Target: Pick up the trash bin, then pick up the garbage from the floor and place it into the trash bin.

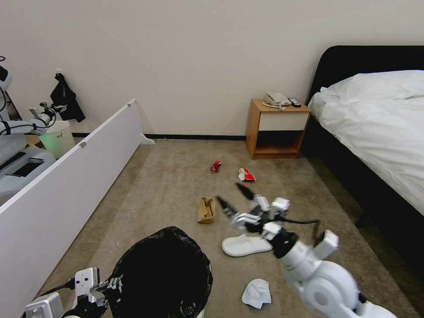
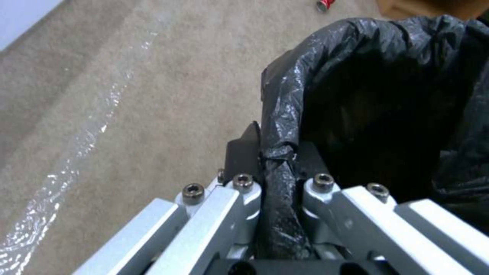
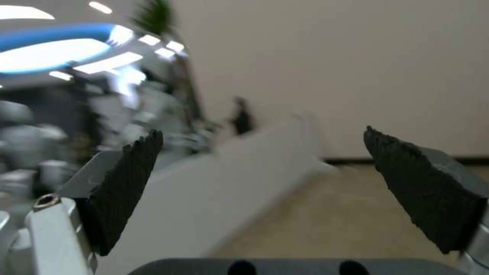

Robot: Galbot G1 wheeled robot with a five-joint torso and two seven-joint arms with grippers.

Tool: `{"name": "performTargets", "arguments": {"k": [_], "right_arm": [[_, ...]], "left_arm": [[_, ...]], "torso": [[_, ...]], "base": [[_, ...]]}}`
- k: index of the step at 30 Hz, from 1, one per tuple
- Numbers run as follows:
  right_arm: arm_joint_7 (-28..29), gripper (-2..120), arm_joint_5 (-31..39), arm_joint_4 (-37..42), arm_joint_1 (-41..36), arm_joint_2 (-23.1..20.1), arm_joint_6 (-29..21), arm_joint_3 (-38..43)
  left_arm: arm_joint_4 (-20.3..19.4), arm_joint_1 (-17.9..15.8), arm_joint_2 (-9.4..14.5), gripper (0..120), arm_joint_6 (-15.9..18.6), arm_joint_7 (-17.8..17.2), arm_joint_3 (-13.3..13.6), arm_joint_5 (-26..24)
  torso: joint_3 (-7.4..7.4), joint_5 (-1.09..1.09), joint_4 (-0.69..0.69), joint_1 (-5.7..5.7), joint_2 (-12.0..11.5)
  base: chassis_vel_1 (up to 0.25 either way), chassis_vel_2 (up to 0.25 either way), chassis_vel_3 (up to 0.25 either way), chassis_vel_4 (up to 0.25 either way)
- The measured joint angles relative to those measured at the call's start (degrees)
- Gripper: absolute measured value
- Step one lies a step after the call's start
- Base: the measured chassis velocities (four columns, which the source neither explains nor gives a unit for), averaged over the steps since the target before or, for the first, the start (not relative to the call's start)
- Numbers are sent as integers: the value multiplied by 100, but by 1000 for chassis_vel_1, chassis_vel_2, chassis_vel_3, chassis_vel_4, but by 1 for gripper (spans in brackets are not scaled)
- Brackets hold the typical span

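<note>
Bin held at the rim, litter strewn across the carpet

Trash bin [image 1: 164, 274] hangs low at the robot's left side, its crinkly black bag folded over the rim so that the white plastic barely shows. The left gripper [image 2: 277, 168] has its jaws pinched on the bag-covered rim, one dark pad outside and the other inside the bin's mouth. The bag gleams in creased folds and the inside looks dark.

Just beyond the bin, out on the open floor [image 1: 168, 185], a brown paper bag [image 1: 206, 210] stands crumpled, and to its right a white slipper [image 1: 245, 245] lies flat, partly covered by the right arm. A crumpled white tissue [image 1: 256, 293] lies nearer the robot, beside the arm's big white joint. Farther out toward the wall are a crushed red can [image 1: 215, 166] and, near it, a red-and-white wrapper [image 1: 246, 175].

The right gripper [image 1: 236, 198] is held above the carpet between the paper bag and the slipper, jaws spread wide with nothing between them, its black pads [image 3: 127, 183] pointing toward the far wall.

Along the left edge of the carpet runs a low white partition [image 1: 70, 185]; behind it are an unlined white bucket [image 1: 56, 138] and another robot's arm. A wooden nightstand [image 1: 277, 129] with a telephone on top stands against the far wall, next to a bed [image 1: 375, 128] with white bedding that fills the right side.
</note>
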Motion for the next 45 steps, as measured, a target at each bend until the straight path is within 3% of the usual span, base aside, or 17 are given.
{"name": "performTargets", "arguments": {"k": [4,12,18,26,29,33,45], "right_arm": [[413,100,-374,90,-506,126,-406,608],[502,100,-1023,-27,-987,430,-1196,1293],[651,100,-1557,-207,-1261,497,-1457,1251],[878,100,-1981,-480,-1457,558,-1294,1022],[928,100,-2015,-494,-1491,581,-1510,1013],[1011,100,-1963,-484,-1437,726,-2445,1057],[1020,100,-2147,-1011,-1069,1075,-3139,885]], "left_arm": [[0,-3,20,4,-18,4,-22,43],[0,-13,47,4,-49,2,-116,150],[0,5,54,4,-75,-13,-124,268],[0,21,13,4,-75,-16,-85,268],[0,39,13,4,-75,-16,-87,263],[0,37,15,4,-75,-16,-90,249],[0,47,37,4,-66,-17,-94,218]], "torso": [[0,1,1,0,0],[0,0,1,0,0],[1,0,2,0,0],[1,0,1,0,0],[0,0,1,0,0],[0,0,2,0,0],[0,0,1,0,0]], "base": [[0,0,0,0],[0,0,0,0],[0,0,0,0],[0,0,0,0],[0,0,0,0],[0,0,0,0],[0,0,0,0]]}}
